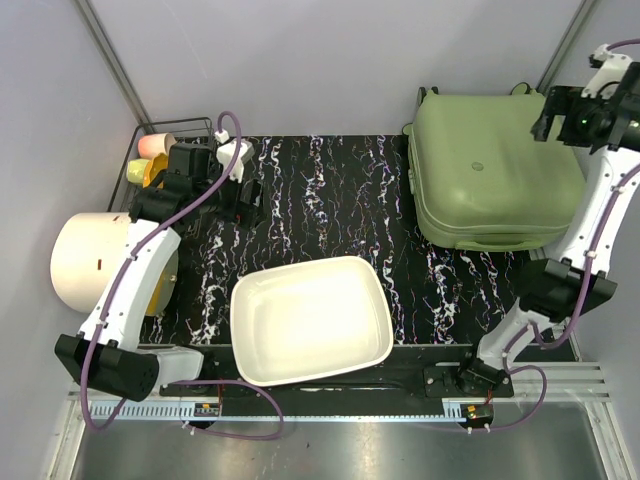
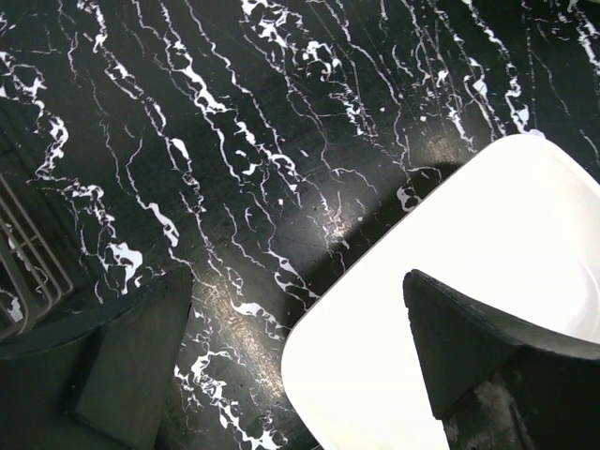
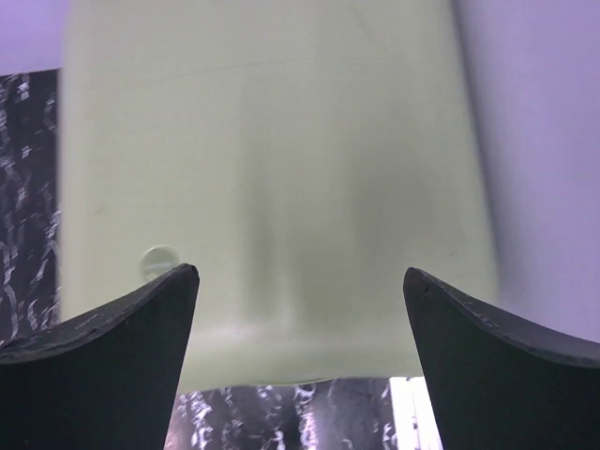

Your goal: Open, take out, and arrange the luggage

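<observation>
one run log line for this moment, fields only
phase: pre-contact | luggage: closed, lying flat | left gripper: open, over bare table | right gripper: open, above luggage | white bin: empty

The olive-green luggage (image 1: pixel 495 170) lies shut at the marbled table's (image 1: pixel 330 195) far right, the right gripper (image 1: pixel 552 116) over its right edge, a white bin (image 1: pixel 312 320) near the front, the left gripper (image 1: pixel 243 200) beside a wire rack (image 1: pixel 192 128).

Both arms reach forward, the left gripper (image 2: pixel 298 277) and the right gripper (image 3: pixel 300 272) each gaping wide.
</observation>
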Motion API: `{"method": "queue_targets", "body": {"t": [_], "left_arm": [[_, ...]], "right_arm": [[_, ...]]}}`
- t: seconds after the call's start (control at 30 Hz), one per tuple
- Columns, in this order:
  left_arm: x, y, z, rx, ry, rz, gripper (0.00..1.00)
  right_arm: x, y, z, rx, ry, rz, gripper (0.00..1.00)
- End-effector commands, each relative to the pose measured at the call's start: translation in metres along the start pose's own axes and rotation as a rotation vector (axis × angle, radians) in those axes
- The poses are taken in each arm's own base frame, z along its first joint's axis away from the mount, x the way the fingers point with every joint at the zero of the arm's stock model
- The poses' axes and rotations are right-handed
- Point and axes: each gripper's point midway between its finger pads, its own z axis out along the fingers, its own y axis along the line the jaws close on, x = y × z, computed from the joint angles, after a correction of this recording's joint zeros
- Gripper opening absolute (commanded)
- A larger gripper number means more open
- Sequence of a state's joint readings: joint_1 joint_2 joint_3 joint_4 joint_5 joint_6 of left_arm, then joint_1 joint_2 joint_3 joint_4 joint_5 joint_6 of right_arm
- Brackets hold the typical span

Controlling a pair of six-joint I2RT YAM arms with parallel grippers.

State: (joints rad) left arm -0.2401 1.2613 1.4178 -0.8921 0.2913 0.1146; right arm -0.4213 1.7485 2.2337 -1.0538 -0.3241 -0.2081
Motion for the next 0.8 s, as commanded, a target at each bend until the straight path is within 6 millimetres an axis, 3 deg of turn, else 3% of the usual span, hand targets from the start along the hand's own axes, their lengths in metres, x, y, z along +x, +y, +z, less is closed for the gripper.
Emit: {"method": "queue_targets", "body": {"t": [0.0,0.3,0.4,0.43,0.47,0.5,0.53,0.57,0.67,0.77], "left_arm": [[-0.023,-0.011,-0.003,0.065,-0.090,0.021,0.99],[-0.022,-0.017,0.001,0.110,-0.081,0.034,0.99],[-0.022,-0.018,0.003,0.118,-0.080,0.035,0.99],[-0.022,-0.018,0.004,0.120,-0.078,0.037,0.99],[-0.022,-0.019,0.004,0.124,-0.077,0.037,0.99],[-0.023,-0.019,0.004,0.128,-0.078,0.037,0.99],[-0.023,-0.020,0.005,0.138,-0.077,0.040,0.99],[-0.023,-0.021,0.006,0.145,-0.075,0.039,0.99],[-0.025,-0.022,0.008,0.155,-0.074,0.037,0.99],[-0.030,-0.021,0.008,0.157,-0.082,0.043,0.99]], "right_arm": [[0.008,-0.054,0.005,0.078,0.069,0.003,1.00],[0.030,-0.097,0.035,0.087,0.138,-0.020,0.99],[0.036,-0.111,0.038,0.141,0.162,-0.055,0.80],[0.031,-0.118,0.040,0.173,0.142,-0.073,0.63],[0.027,-0.124,0.035,0.210,0.127,-0.087,0.53],[0.035,-0.136,0.037,0.271,0.156,-0.096,0.44],[0.025,-0.146,0.037,0.324,0.113,-0.124,0.32],[0.021,-0.153,0.032,0.362,0.102,-0.140,0.14],[0.029,-0.171,0.036,0.429,0.146,-0.210,0.00],[0.042,-0.176,0.049,0.412,0.191,-0.247,0.00]]}}
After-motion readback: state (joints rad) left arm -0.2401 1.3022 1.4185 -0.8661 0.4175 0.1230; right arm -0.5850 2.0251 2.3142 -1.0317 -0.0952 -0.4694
